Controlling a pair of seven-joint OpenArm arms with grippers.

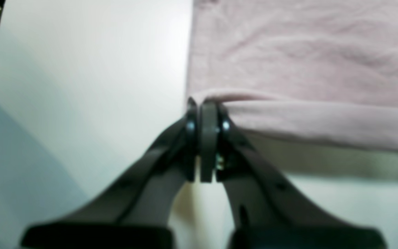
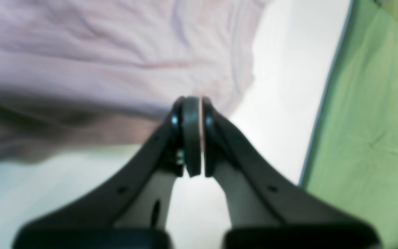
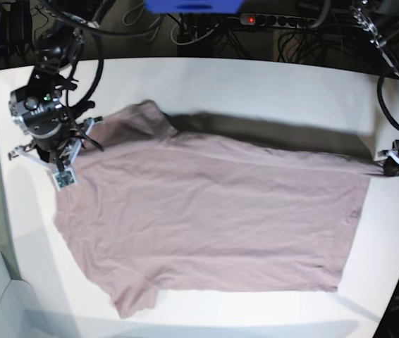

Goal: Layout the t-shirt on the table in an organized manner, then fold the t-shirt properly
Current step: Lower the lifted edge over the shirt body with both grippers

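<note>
Base view: both end effectors [image 3: 395, 163] [image 3: 80, 137] pinching t-shirt [image 3: 206, 218] corners.

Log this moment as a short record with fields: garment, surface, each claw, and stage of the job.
garment: t-shirt, spread nearly flat but wrinkled, far edge lifted off the surface
surface: table, white, shirt lying across its middle
left claw: shut on a corner of the shirt's edge, holding it raised
right claw: shut on the shirt's edge near a sleeve, cloth lifted above its shadow
stage: laying out; no fold made yet
beside table: green cloth, seen in the right wrist view
</note>
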